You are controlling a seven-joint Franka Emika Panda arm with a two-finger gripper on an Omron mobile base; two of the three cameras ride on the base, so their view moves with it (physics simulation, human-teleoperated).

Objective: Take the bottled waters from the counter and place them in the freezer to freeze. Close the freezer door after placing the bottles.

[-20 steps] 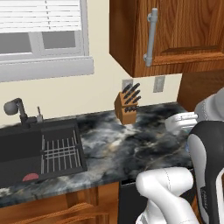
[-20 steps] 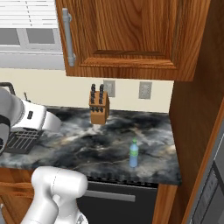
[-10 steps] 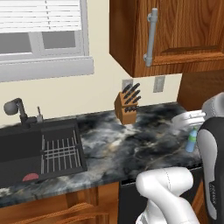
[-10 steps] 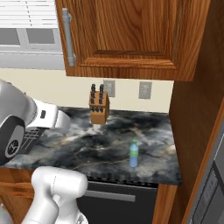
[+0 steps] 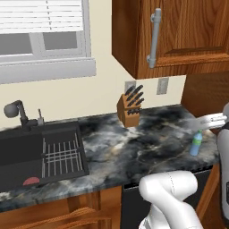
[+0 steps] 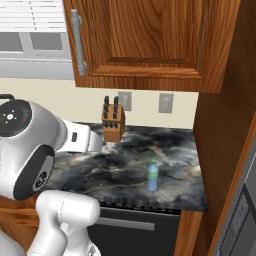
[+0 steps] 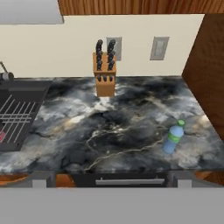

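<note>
Hand view gives the best look at the bottle [image 7: 174, 137] — the translucent blue-green one with the green cap, standing upright on the dark marble-look surface [image 7: 109, 127], well off to the side of the knife block [image 7: 105, 74] and nearer the front edge than the block is. It's also close to the brown wooden side panel [image 7: 210, 65] on that end, further from the block than the bottle itself. In the right base view the same bottle [image 6: 152, 176] stands out in front of the block [image 6: 113, 121], towards the panel.

My guess on handling: small, slim, thin plastic, so light even if full, a bit squashy in the middle, and smooth enough to slip if pinched too high. It's tall for its footprint, so a sideways bump would probably tip it over. I'd take it around the body just below the shoulder, square-on, not by the cap.

The fingers look spread as wide as they go with nothing between them — only their tips peek in at the bottom of the hand view, so I can't say more than that.

Materials-wise: the surface is glossy black stone with grey-white veins, the block is plain wood with dark handles sticking up, and the sink [image 5: 40, 152] beyond the block is matte black with a wire rack [image 5: 60, 154] inside.
</note>
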